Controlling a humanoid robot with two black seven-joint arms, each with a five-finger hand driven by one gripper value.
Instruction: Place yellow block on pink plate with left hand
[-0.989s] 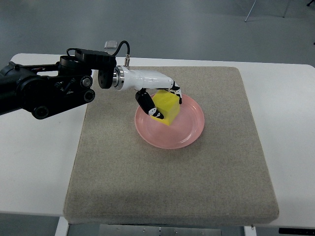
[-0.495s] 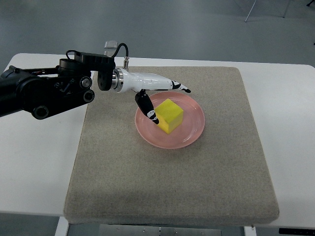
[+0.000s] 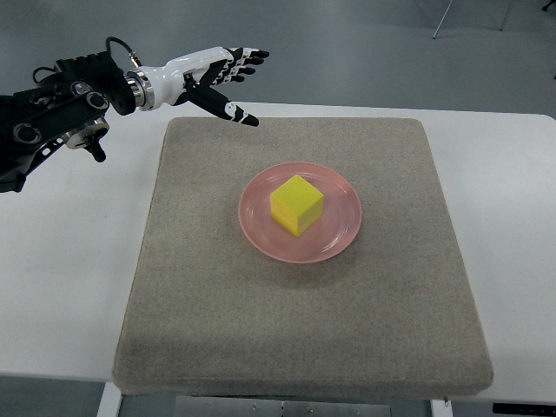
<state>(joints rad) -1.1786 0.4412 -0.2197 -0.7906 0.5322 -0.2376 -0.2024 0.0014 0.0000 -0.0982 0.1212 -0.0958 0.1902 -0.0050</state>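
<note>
While the yellow block sits on the pink plate at the frame's centre, we see our left robot hand at upper left, fingers spread apart, holding nothing.

yellow block | pink plate | mat seemingly grey-beige | white-black hand

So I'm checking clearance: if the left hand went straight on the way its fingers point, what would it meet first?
Probably nothing: the left hand points right, along the mat's far edge, away from the yellow block. Depth is unclear.
</note>
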